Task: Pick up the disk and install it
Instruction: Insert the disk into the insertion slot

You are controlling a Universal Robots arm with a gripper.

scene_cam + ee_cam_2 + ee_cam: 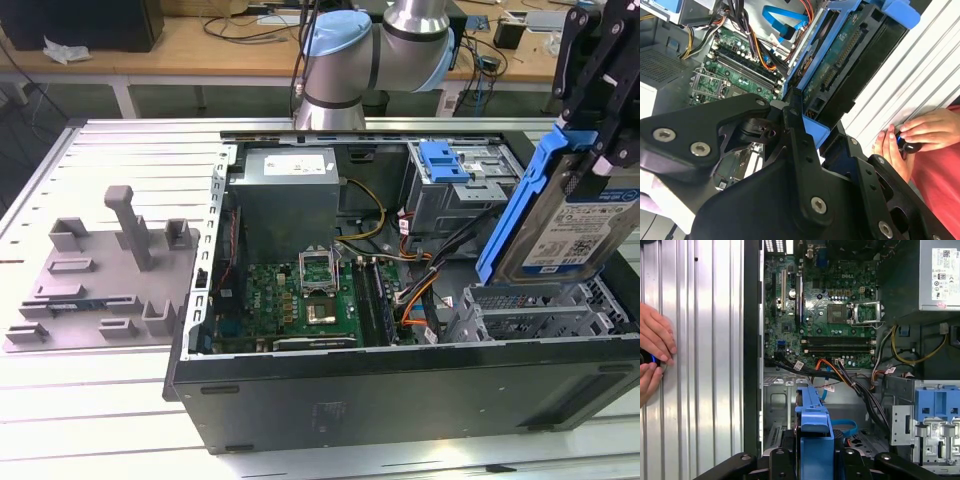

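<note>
Your pincer is clamped shut on the disk, its black fingers pressing on the blue carrier frame from both sides. In the exterior view the disk hangs at the right of the frame, tilted, label face showing, with its lower end just above the metal drive cage in the near right corner of the open computer case. You cannot tell from these views whether the disk touches that cage.

In the first wrist view the blue edge of the disk stands out from the pincer over the case floor, with the motherboard beyond it. The second wrist view shows the disk's green circuit side and the pincer gripping its end.

A second cage with a blue latch piece sits at the back of the case. A grey fixture lies on the slatted table at the exterior view's left. A person's hands rest on the table beside the case.
</note>
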